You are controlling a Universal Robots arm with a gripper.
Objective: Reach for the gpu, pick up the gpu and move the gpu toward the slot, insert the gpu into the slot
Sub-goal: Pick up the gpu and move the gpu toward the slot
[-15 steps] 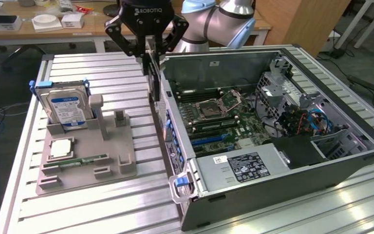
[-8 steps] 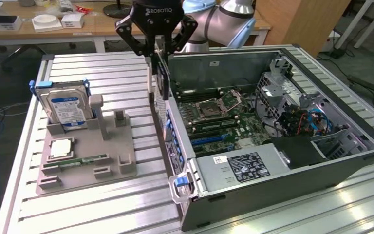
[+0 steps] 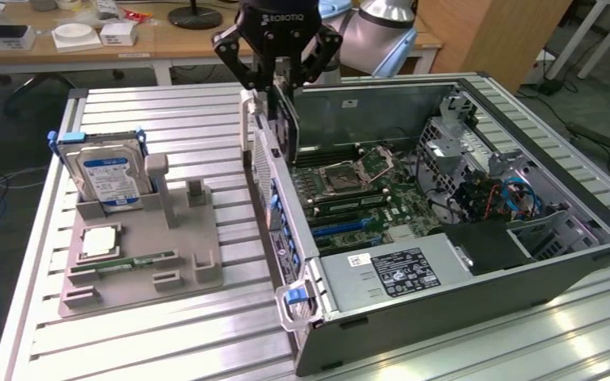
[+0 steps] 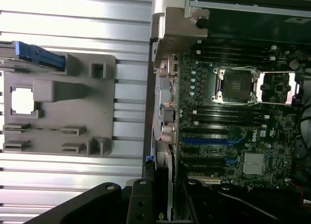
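Gripping gpu upright | thin dark card, silver end | over case

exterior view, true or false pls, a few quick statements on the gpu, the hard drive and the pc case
1. The hand grips the gpu. True.
2. The hard drive stands upright in the grey fixture. True.
3. The gpu is seated in a slot. False: it is held up on edge at the rim of the computer case.
4. The computer case is closed. False: it lies open, with the motherboard showing.
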